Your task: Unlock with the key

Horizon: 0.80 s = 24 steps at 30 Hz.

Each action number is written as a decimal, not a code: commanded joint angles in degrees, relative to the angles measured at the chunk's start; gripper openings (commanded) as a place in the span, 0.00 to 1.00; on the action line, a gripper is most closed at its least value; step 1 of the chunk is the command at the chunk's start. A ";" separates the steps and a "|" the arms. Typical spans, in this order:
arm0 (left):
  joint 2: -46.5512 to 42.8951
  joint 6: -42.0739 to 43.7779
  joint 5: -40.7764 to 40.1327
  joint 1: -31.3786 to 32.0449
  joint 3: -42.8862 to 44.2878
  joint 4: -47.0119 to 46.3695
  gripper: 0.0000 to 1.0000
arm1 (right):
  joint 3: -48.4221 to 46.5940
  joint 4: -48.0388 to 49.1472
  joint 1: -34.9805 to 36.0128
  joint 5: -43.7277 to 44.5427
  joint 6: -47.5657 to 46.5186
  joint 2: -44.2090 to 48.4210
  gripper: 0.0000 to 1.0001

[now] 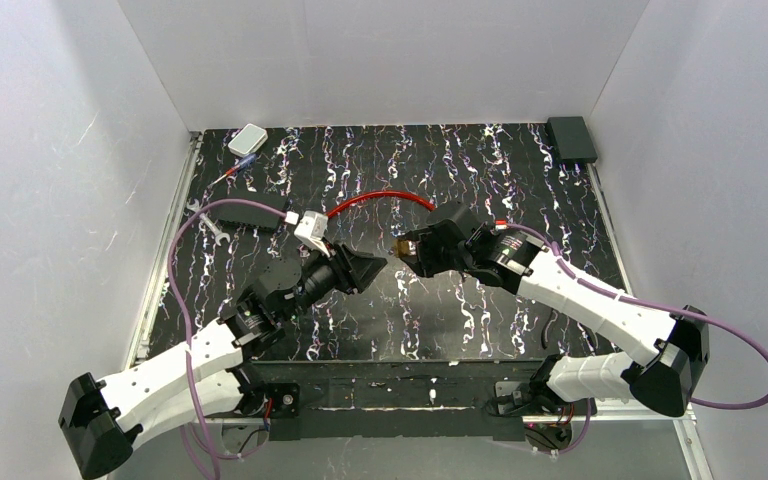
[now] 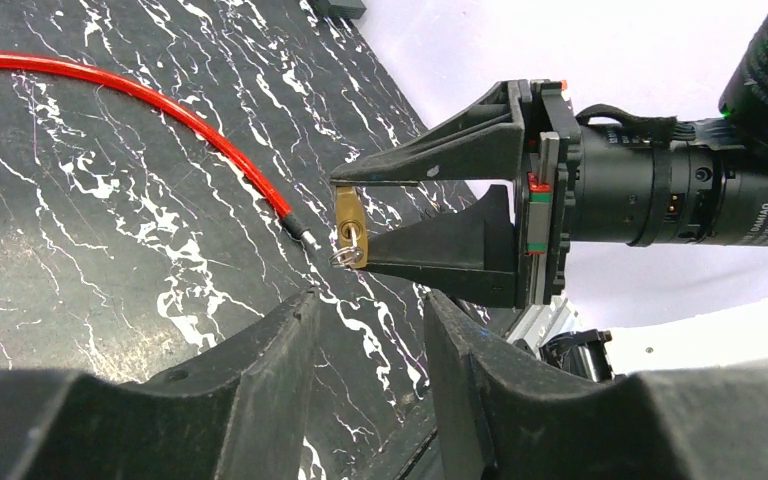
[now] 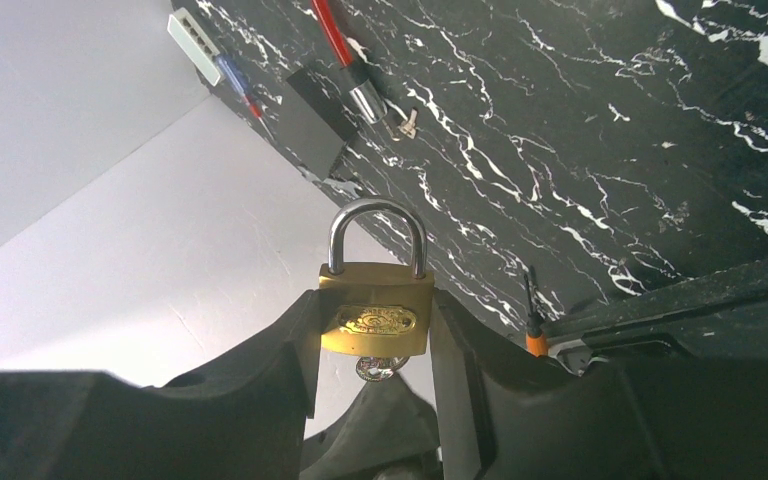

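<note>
Though overhead hides it, padlock (image 3: 376, 310) shackle (image 3: 376, 204) closed

Overhead cam looks down from behind me over my whole black white-veined table (image 1: 460, 170). Wrist cams sit close, facing each other, both catching the brass padlock (image 3: 376, 310) and red cable (image 2: 160, 100).

Padlock (image 3: 376, 300) sits between the fingers of the right gripper (image 2: 355, 222), key (image 3: 380, 368) in its underside. Left gripper (image 2: 365, 305) is just left of the padlock, not touching. Cable (image 1: 380, 203) lies on the table (image 1: 460, 310) behind the padlock, wrench (image 1: 205, 222) well left.
</note>
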<state>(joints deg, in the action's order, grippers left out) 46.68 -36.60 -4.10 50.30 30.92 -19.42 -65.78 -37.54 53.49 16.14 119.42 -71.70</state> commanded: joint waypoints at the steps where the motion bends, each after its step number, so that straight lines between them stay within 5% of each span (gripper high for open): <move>1: -0.47 2.41 1.52 -0.68 2.00 -0.62 0.39 | -0.88 -1.41 0.16 2.84 8.46 0.77 0.01; 24: 8.65 5.31 3.28 -0.99 6.53 -1.15 0.25 | -0.82 -1.51 0.12 3.00 5.78 1.35 0.01</move>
<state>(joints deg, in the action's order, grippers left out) 54.83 -32.69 -0.64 49.60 35.38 -19.73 -65.78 -39.35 53.49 17.67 119.42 -71.70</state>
